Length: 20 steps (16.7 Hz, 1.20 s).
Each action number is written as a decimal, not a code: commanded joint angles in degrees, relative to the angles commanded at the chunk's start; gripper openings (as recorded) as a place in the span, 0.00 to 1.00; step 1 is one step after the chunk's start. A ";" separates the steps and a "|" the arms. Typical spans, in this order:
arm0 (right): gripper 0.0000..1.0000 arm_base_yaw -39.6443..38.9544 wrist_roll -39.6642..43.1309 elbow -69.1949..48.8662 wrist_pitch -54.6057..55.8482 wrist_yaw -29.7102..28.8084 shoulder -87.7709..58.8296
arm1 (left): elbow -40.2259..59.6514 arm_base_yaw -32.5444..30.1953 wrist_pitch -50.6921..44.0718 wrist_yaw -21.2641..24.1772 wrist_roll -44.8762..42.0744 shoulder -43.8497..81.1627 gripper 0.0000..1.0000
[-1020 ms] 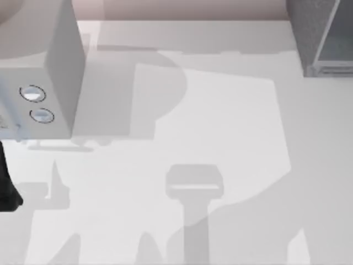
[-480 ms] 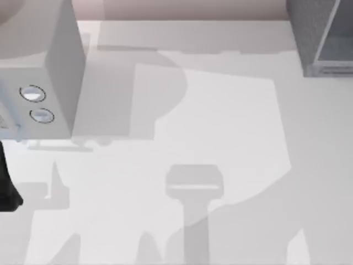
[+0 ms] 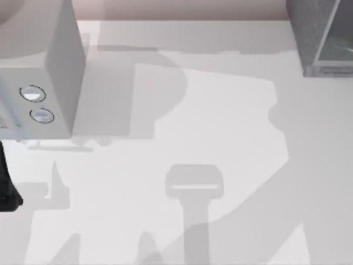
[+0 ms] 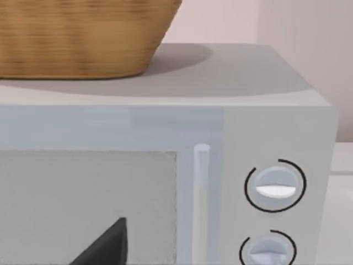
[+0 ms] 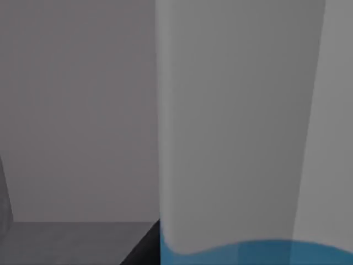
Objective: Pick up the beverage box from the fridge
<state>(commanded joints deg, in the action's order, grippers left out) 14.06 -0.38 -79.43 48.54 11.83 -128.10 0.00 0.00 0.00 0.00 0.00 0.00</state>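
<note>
The beverage box (image 5: 237,138) stands very close in the right wrist view, a pale upright side with a blue band low down. Grey inner walls of the fridge (image 5: 77,110) rise behind and beside it. A dark edge of my right gripper (image 5: 144,245) shows right beside the box. From above, the fridge (image 3: 311,33) is the dark speckled cabinet with a glassy panel at the table's back right corner. My left arm (image 3: 6,190) is parked at the left edge, and a dark part of its gripper (image 4: 105,247) faces the grey box.
A light grey box with two round knobs (image 3: 41,72) stands at the back left. A wicker basket (image 4: 77,38) sits on top of it. The white table (image 3: 220,138) between the box and the fridge carries only the arms' shadows.
The shadows on the right half of the table have shifted, with a new rounded bulge at the shadow's edge below the fridge. The left arm has not moved.
</note>
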 joint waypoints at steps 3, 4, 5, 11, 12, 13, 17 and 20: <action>0.00 0.02 -0.01 -0.36 -0.65 0.03 0.67 | 0.00 0.00 0.00 0.00 0.00 0.00 1.00; 0.00 0.02 -0.01 -0.36 -0.65 0.03 0.67 | 0.00 0.00 0.00 0.00 0.00 0.00 1.00; 0.00 0.01 -0.10 -0.15 -0.51 0.05 0.40 | 0.00 0.00 0.00 0.00 0.00 0.00 1.00; 0.00 1.25 -0.08 9.03 3.94 1.39 7.43 | 0.00 0.00 0.00 0.00 0.00 0.00 1.00; 0.00 1.50 -0.16 12.55 4.47 1.66 8.38 | 0.00 0.00 0.00 0.00 0.00 0.00 1.00; 0.00 1.77 -0.23 16.36 4.98 1.93 9.36 | 0.00 0.00 0.00 0.00 0.00 0.00 1.00; 0.00 2.87 -0.27 26.06 9.28 3.11 15.57 | 0.00 0.00 0.00 0.00 0.00 0.00 1.00; 0.00 3.32 -0.23 27.28 10.57 3.59 16.82 | 0.00 0.00 0.00 0.00 0.00 0.00 1.00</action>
<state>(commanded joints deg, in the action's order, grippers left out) 17.38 -0.61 -52.16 59.11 15.41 -111.28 0.00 0.00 0.00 0.00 0.00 0.00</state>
